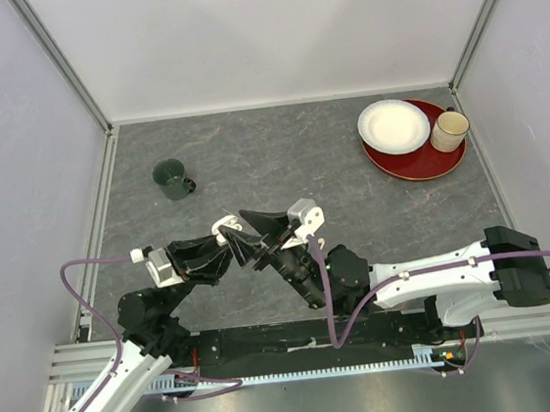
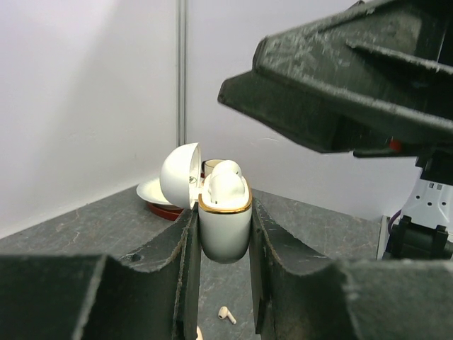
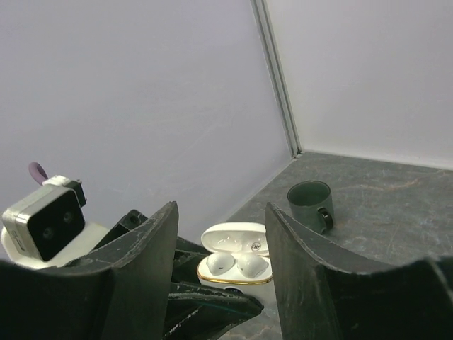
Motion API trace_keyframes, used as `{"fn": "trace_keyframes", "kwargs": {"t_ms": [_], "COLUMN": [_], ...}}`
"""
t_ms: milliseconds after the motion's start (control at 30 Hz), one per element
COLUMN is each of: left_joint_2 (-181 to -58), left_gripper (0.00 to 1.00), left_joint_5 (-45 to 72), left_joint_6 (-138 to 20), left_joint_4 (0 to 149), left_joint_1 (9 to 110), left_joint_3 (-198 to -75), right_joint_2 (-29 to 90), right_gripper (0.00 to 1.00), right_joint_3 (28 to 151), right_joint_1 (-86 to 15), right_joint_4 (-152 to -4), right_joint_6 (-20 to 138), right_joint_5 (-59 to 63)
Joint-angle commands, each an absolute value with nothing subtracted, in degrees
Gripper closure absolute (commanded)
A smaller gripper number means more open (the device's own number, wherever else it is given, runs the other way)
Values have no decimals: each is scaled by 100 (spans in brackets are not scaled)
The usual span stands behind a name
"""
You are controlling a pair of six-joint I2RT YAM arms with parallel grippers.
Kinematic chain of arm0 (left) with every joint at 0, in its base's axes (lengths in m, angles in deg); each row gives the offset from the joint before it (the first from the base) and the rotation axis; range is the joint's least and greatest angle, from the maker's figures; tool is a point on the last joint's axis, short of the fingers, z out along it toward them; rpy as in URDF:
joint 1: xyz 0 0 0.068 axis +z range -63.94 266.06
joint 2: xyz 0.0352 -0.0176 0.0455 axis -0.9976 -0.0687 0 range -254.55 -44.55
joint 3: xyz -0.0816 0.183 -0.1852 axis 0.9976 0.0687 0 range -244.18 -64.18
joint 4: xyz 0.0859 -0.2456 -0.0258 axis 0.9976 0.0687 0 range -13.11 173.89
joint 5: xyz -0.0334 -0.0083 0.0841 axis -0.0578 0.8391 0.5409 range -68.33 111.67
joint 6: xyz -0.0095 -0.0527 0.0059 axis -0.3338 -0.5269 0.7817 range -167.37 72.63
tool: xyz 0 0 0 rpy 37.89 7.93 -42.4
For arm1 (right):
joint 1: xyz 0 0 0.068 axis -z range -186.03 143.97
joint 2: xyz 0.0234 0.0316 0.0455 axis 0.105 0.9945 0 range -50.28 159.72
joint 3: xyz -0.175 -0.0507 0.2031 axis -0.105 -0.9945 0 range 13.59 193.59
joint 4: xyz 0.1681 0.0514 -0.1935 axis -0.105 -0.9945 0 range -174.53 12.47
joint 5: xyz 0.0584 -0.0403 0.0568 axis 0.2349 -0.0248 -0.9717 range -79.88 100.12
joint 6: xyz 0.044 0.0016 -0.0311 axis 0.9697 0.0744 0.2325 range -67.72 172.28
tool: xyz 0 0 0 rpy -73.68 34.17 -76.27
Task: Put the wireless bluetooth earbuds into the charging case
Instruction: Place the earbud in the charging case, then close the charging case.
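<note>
My left gripper [image 2: 224, 212] is shut on the white, gold-rimmed charging case [image 2: 225, 230] and holds it above the table with the lid [image 2: 178, 175] swung open. Two white earbuds [image 3: 220, 263] [image 3: 251, 265] sit side by side in the case [image 3: 236, 273]. The right gripper [image 3: 221, 210] is open, with nothing between its fingers, close in front of the case. In the top view the two grippers [image 1: 228, 242] [image 1: 251, 236] meet at the table's middle. A loose white earbud [image 2: 226, 314] lies on the table under the case. A pale piece [image 2: 199, 333] shows at the frame's bottom edge.
A dark green mug [image 1: 171, 179] stands at the back left. At the back right a red plate [image 1: 428, 162] carries a white bowl [image 1: 394, 126] and a cream cup [image 1: 449, 131]. White walls with metal rails enclose the table.
</note>
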State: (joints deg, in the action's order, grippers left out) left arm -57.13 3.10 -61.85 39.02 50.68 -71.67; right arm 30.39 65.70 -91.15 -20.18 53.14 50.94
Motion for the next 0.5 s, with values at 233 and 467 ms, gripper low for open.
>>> {"fn": "trace_keyframes", "kwargs": {"t_ms": [233, 467], "left_joint_2": [-5589, -5799], "left_gripper": [98, 98], "left_joint_5": [66, -233], "left_joint_6": [-6055, -6055], "left_joint_4": [3944, 3997], "left_joint_1": [5073, 5073], "left_joint_3": [-7314, -7481], "right_joint_2": [1908, 1626], "right_gripper": [29, 20], "right_joint_3": [6973, 8230], "right_joint_1": [-8944, -7794], "right_joint_4": [-3516, -7915], "right_joint_6": [5734, 8053], "right_joint_5": [6233, 5103]}}
